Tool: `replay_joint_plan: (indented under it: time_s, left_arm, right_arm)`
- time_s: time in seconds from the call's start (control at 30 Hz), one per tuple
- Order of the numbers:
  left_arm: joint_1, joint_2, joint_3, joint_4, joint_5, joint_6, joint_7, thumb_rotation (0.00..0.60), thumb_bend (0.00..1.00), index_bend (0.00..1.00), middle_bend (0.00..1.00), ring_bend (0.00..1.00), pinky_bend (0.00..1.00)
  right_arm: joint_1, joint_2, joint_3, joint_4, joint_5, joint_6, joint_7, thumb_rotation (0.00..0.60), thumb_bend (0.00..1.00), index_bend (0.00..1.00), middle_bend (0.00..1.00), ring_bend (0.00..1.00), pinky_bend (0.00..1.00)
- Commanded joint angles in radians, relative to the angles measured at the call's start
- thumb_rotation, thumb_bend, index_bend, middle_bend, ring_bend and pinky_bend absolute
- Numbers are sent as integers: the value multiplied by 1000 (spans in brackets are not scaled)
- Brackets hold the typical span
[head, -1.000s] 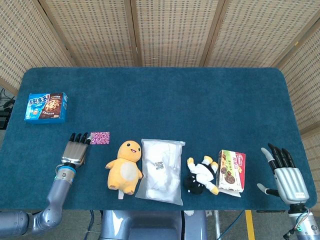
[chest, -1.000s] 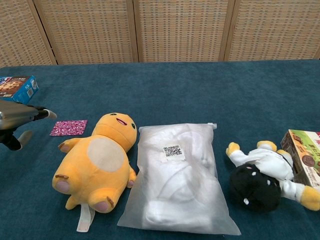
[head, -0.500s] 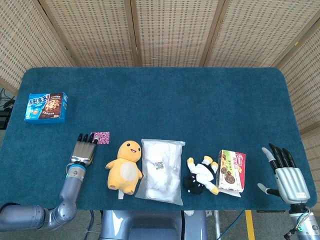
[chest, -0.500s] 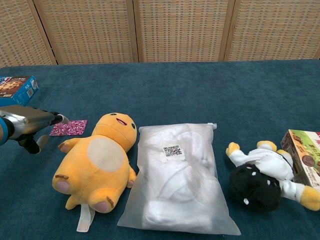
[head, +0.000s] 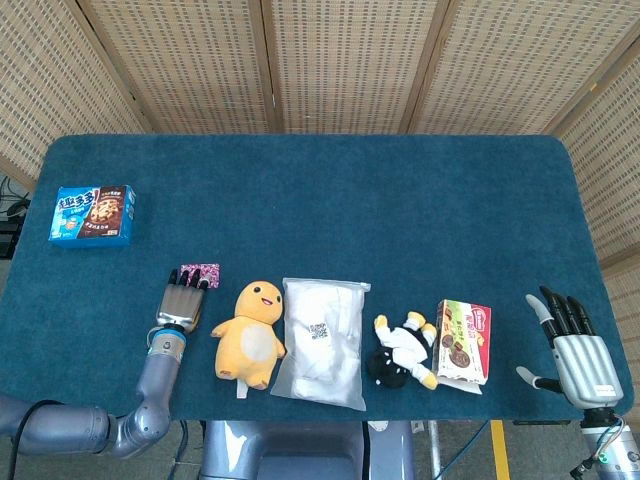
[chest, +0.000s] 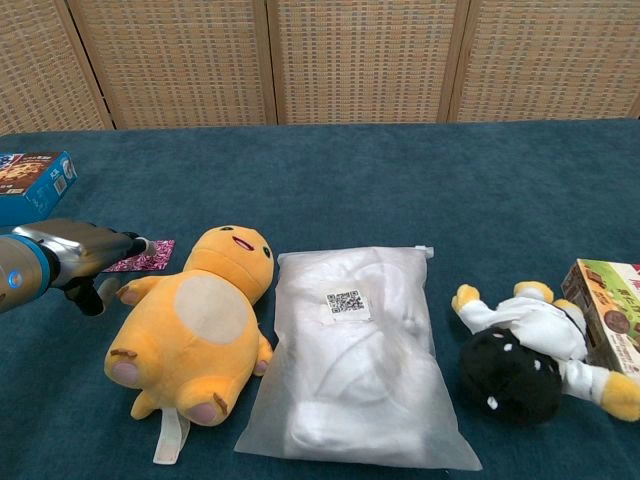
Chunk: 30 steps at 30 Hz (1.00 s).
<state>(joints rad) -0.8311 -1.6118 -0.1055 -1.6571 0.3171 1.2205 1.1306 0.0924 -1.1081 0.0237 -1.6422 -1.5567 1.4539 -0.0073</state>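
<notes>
My left hand (head: 182, 300) (chest: 85, 253) hovers flat and open, fingers stretched over the near edge of a small pink patterned packet (head: 201, 272) (chest: 148, 257). Just right of it lies a yellow plush toy (head: 250, 332) (chest: 200, 320) on its back. My right hand (head: 572, 346) is open at the table's front right corner, fingers spread, holding nothing; the chest view does not show it. Nearest to it is a green and red snack box (head: 464, 341) (chest: 612, 308).
A white plastic bag (head: 322, 340) (chest: 360, 350) lies in the middle, with a black and white plush (head: 403, 353) (chest: 525, 355) to its right. A blue cookie box (head: 94, 214) (chest: 32, 176) sits at the far left on the blue table (head: 330, 200). Wicker screens stand behind.
My left hand has moved right, toward the yellow plush, and now reaches over the pink packet. The right hand has barely shifted.
</notes>
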Motion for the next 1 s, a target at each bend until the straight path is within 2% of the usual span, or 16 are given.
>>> replay_joint_plan:
  time_s: [0.03, 0.33, 1.0]
  left_arm:
    - [-5, -13, 2, 12, -10, 2, 3, 600, 732, 0, 0, 0, 0]
    - [-3, -26, 23, 54, -29, 4, 4, 600, 733, 0, 0, 0, 0]
    - [91, 88, 114, 70, 35, -36, -102, 600, 733, 0, 0, 0, 0]
  right_arm:
    - [0, 1, 0, 0, 1, 0, 2, 600, 81, 0, 0, 0, 0]
    - [1, -3, -1, 1, 0, -4, -9, 600, 80, 0, 0, 0, 0]
    - [2, -17, -6, -1, -10, -2, -43, 600, 80, 0, 0, 0, 0]
